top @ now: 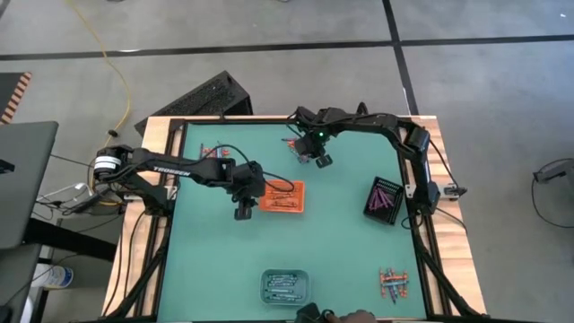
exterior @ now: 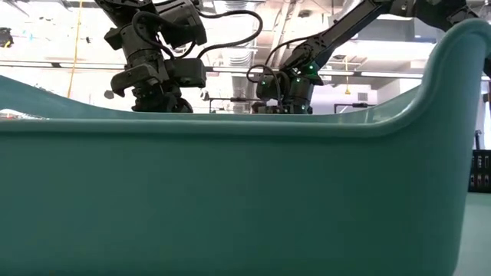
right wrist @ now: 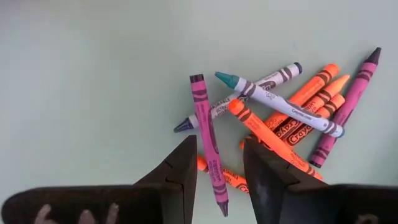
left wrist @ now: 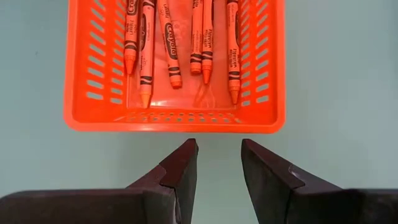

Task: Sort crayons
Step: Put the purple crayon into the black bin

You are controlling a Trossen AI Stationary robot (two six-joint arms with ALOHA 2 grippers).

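Several loose crayons [right wrist: 280,118], orange, purple-magenta and blue-grey, lie in a heap on the green table at the far middle. My right gripper [right wrist: 219,163] is open above them, one finger on either side of a magenta crayon [right wrist: 207,134]; it also shows in the high view [top: 316,160]. My left gripper [left wrist: 219,163] is open and empty over the bare table just beside the orange tray [left wrist: 174,121], which holds several orange crayons [left wrist: 171,46]; in the high view it [top: 243,213] is at the tray's left side.
A black tray [top: 384,199] with purple crayons stands at the right. A teal tray [top: 285,287] with blue-grey crayons stands at the near edge, and its wall [exterior: 230,199] blocks most of the low view. More loose crayons [top: 395,285] lie at the near right.
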